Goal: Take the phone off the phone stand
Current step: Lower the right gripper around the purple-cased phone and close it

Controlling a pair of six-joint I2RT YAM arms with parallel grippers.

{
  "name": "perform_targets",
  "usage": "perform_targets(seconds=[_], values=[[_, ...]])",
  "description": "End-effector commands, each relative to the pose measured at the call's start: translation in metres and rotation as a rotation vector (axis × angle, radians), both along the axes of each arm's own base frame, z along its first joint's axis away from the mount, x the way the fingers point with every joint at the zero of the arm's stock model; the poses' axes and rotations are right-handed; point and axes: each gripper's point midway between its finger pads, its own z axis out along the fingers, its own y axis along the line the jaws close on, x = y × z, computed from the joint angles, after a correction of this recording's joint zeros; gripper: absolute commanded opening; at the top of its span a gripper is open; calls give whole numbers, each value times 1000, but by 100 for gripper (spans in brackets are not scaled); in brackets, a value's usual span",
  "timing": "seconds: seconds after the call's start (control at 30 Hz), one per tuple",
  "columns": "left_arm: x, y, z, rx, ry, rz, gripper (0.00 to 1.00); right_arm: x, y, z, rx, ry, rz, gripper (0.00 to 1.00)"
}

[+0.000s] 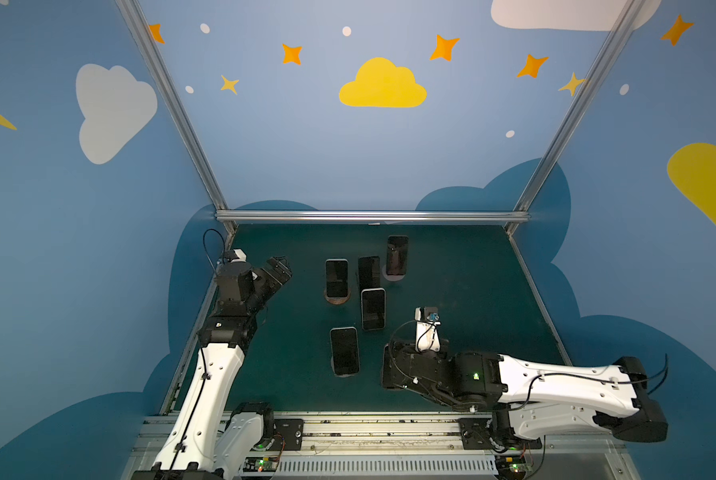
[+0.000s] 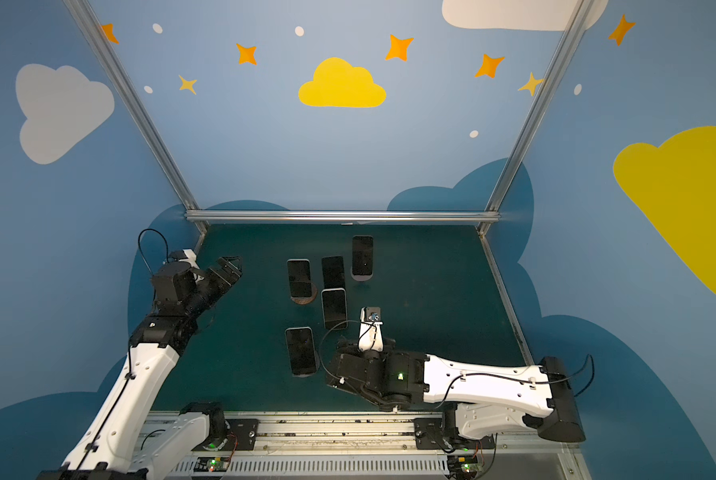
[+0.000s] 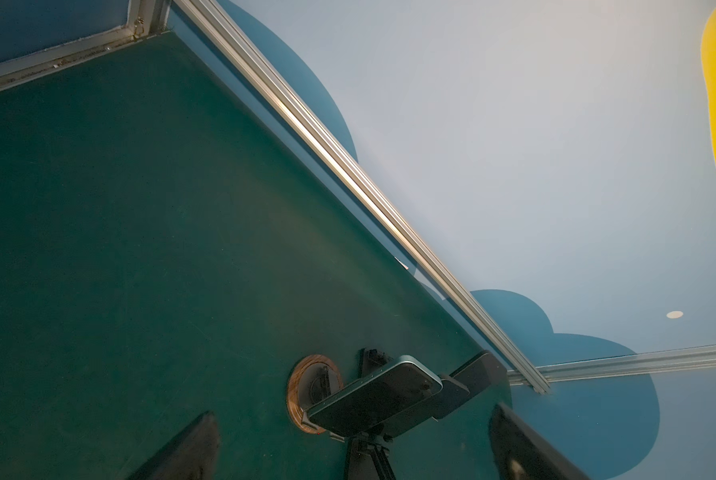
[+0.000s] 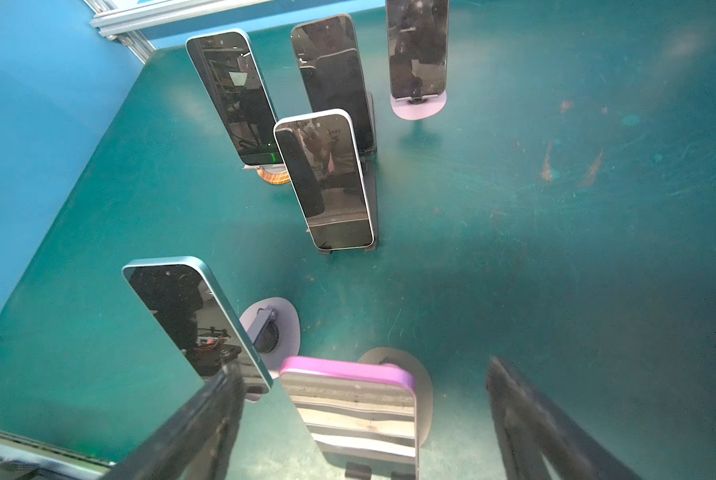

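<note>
A pink-edged phone (image 4: 356, 411) leans on a stand with a pale round base (image 4: 425, 374). My right gripper (image 4: 360, 370) is open around it, its fingers (image 4: 198, 424) standing clear of the phone's two sides. In both top views my right wrist (image 1: 414, 361) hides that phone and the fingertips. My left gripper (image 1: 279, 270) is open and empty at the back left of the green table (image 1: 472, 291). It points towards a teal-edged phone (image 3: 373, 399) on a wooden-based stand (image 3: 302, 395).
Several other phones stand on stands: a blue-edged one (image 4: 194, 324) on a lilac base right beside my right gripper, a white-edged one (image 1: 373, 308), a black one (image 1: 369, 272) and a far one (image 1: 397, 254) on a lilac base. Metal rails (image 1: 369, 216) edge the table.
</note>
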Motion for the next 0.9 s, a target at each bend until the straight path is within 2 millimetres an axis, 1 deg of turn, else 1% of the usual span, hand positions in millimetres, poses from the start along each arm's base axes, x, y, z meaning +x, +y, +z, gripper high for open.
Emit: perform_targets(seconds=[0.0,0.17,0.3,0.37,0.6,0.77,0.87], values=[[1,-1,3,-2,-15,0,100,-3,-3,2,33,26,-10,91],[-2,3,5,13,-27,19,100,-7,7,-5,31,77,52,91],[0,1,2,3,-16,7,100,-7,-5,-11,-23,94,6,92],[0,0,3,1,-16,5,100,-6,-7,-13,-31,93,-3,92],[0,0,2,-1,-17,3,100,-9,16,-19,-38,91,58,92],[2,-6,1,-16,-16,-27,100,-7,18,-21,-31,67,60,91],[3,-6,1,-17,-15,-28,100,-8,22,-26,-19,72,75,91]])
